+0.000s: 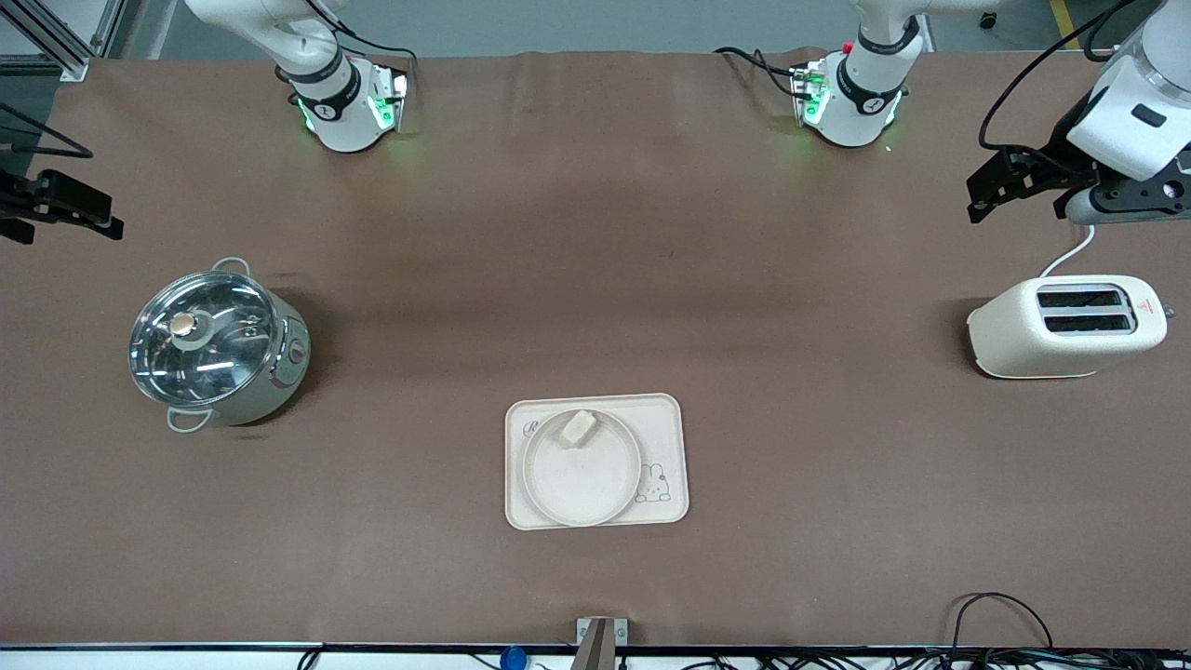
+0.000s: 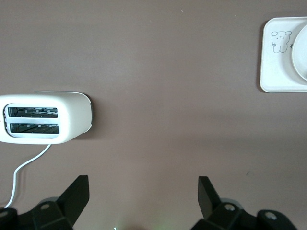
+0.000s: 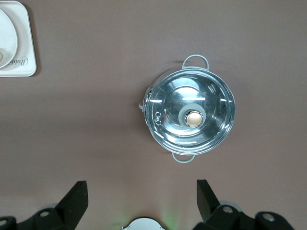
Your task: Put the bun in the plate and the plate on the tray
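Observation:
The small cream-white bun point(image 1: 578, 428) lies in the round cream plate point(image 1: 582, 479), near the rim farthest from the front camera. The plate rests on the cream "Rabbit" tray point(image 1: 666, 421), which lies mid-table near the front edge. My left gripper point(image 1: 1016, 195) is open and empty, up in the air at the left arm's end of the table, above the toaster; its wrist view point(image 2: 143, 184) shows a corner of the tray point(image 2: 273, 72) and the plate's edge point(image 2: 301, 52). My right gripper point(image 1: 65, 219) is open and empty at the right arm's end; its wrist view point(image 3: 141, 184) shows the tray's corner point(image 3: 21, 60).
A steel pot with a glass lid point(image 1: 219, 349) stands toward the right arm's end and also shows in the right wrist view point(image 3: 192, 117). A white toaster point(image 1: 1070, 326) with its cord stands toward the left arm's end and shows in the left wrist view point(image 2: 45, 117).

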Available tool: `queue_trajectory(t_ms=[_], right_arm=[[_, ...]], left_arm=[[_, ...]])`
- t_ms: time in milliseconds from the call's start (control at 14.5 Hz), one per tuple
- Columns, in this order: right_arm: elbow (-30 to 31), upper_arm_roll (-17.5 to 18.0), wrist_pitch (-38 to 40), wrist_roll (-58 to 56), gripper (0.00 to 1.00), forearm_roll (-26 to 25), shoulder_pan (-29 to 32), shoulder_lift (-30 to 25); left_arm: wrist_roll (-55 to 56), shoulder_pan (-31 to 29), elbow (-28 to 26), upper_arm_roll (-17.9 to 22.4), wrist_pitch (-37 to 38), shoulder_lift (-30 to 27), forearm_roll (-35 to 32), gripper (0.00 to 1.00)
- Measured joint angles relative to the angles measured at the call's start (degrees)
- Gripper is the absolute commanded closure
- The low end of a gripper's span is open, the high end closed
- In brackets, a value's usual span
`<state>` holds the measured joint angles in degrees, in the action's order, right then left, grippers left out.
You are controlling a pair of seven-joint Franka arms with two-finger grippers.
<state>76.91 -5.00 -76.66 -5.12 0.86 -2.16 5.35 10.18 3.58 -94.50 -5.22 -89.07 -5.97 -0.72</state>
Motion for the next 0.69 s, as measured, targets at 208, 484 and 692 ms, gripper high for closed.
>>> queue_trajectory(t_ms=[208, 484, 692], right_arm=[[7.6, 3.5, -4.5, 0.0, 0.0, -0.1, 4.6, -4.5], [9.1, 3.8, -5.1, -0.1, 0.0, -0.2, 6.8, -6.8], [9.1, 4.0, -5.1, -0.1, 0.0, -0.2, 7.1, -7.0]], left_arm=[[0.0, 0.0, 0.5, 0.0, 0.0, 0.0, 0.0, 0.0], [-0.3, 0.0, 1.1, 0.0, 0.4, 0.0, 0.0, 0.0], [-0.4, 0.0, 1.4, 0.0, 0.9, 0.0, 0.0, 0.0]])
